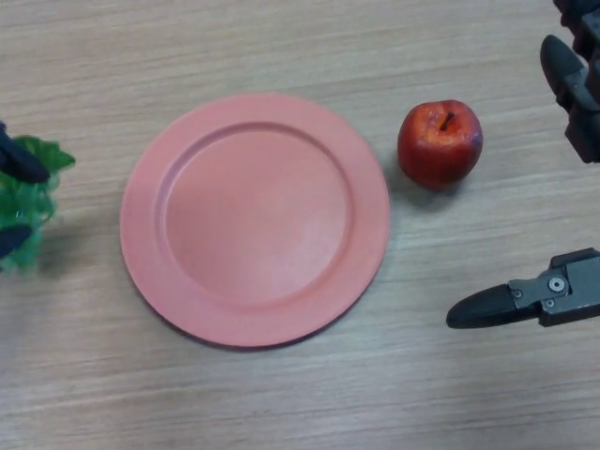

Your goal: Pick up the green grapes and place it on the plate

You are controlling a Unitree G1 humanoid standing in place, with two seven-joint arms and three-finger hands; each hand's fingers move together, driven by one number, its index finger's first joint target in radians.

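A round salmon-pink plate (pixel 255 218) with a raised rim lies in the middle of a light wood-grain table (pixel 300 403), nothing on it. Just beside its right edge, apart from it, a glossy red apple (pixel 440 142) stands with its dark stem upward. At the far left edge a bunch of translucent green grapes (pixel 26 202) with a green leaf sits pinched between dark fingertips of the left hand (pixel 19 161). The black right hand (pixel 539 298) shows at the right edge, thumb and fingers spread wide apart, holding nothing.

Wooden table (pixel 281 403) bears 1 plate (pixel 255 219), 1 apple (pixel 439 143), seemingly grapes (pixel 26 202).
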